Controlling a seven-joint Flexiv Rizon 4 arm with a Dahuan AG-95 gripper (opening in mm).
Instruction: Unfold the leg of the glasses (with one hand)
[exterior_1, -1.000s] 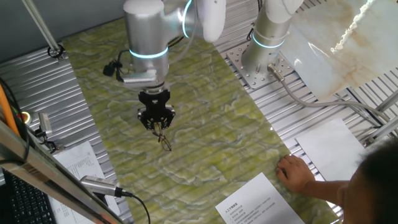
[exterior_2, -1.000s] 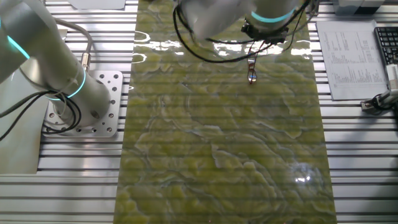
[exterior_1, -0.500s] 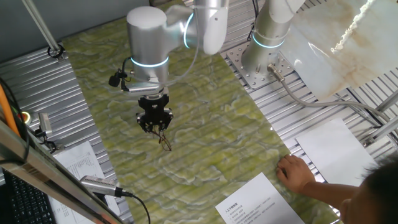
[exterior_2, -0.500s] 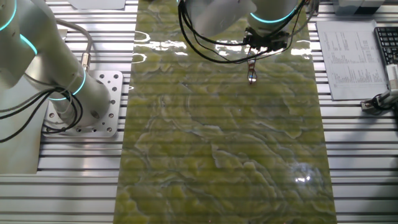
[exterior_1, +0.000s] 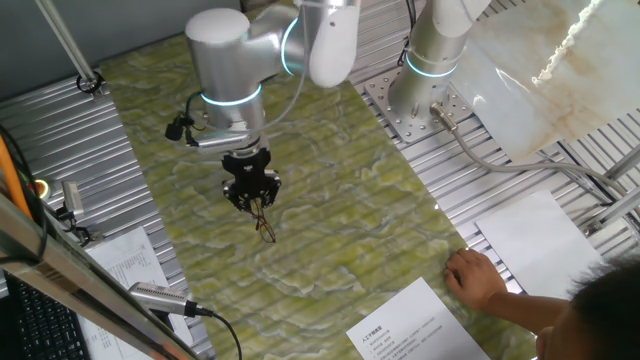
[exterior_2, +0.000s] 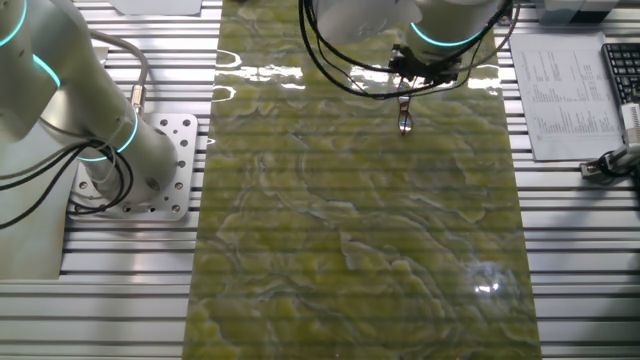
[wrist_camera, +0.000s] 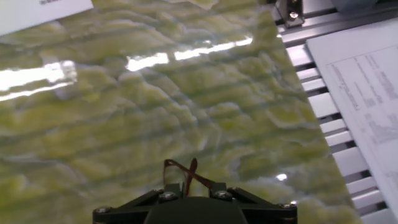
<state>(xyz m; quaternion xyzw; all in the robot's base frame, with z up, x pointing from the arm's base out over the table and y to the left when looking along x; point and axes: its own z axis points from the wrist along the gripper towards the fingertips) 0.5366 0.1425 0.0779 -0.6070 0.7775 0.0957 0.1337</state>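
The glasses (exterior_1: 264, 226) are thin, dark brown and wire-rimmed. They show below my gripper (exterior_1: 254, 200) with the green marbled mat (exterior_1: 330, 200) behind them. In the other fixed view they show below the gripper (exterior_2: 405, 92) as a small dark loop (exterior_2: 404, 121) near the mat's far edge. In the hand view crossed brown wire (wrist_camera: 186, 172) rises from between the black fingers (wrist_camera: 219, 191) at the bottom edge. The gripper is above the glasses' frame. I cannot tell whether the glasses' lower end touches the mat.
A second robot arm's base (exterior_1: 425, 95) stands on the slatted metal table at the mat's side. A person's hand (exterior_1: 478, 277) rests near the mat's corner beside printed sheets (exterior_1: 415, 325). More paper (exterior_2: 560, 90) and a keyboard (exterior_2: 622, 60) lie beside the mat.
The arm's upper joints have swung left in one fixed view. The gripper and the glasses stay in almost the same place.
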